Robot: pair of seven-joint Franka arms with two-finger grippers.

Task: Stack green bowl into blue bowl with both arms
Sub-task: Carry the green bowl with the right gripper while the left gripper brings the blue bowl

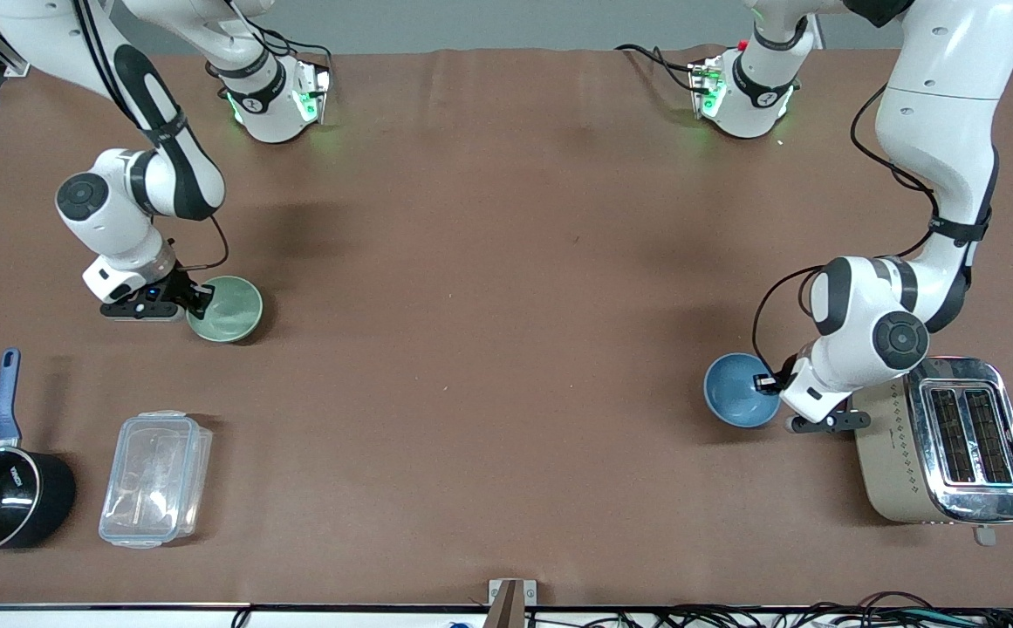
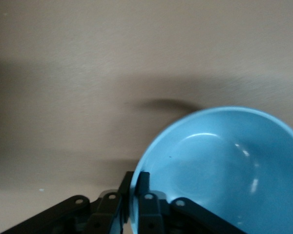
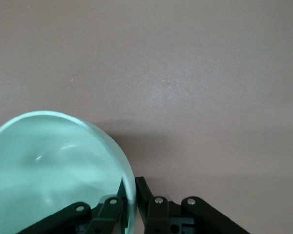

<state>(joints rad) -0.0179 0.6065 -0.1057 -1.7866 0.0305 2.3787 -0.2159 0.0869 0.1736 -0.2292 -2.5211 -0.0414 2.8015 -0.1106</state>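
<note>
The pale green bowl (image 1: 227, 308) is at the right arm's end of the table. My right gripper (image 1: 198, 299) is shut on its rim, one finger inside and one outside; the right wrist view shows the green bowl (image 3: 53, 170) with the gripper (image 3: 133, 187) pinching the rim. The blue bowl (image 1: 740, 390) is at the left arm's end, beside the toaster. My left gripper (image 1: 770, 382) is shut on its rim. The left wrist view shows the blue bowl (image 2: 219, 170) and the gripper (image 2: 135, 183) clamping its edge.
A silver toaster (image 1: 951, 440) stands at the left arm's end, near the front camera. A clear plastic container (image 1: 155, 478) and a black saucepan with a blue handle (image 1: 0, 488) sit at the right arm's end, nearer to the front camera than the green bowl.
</note>
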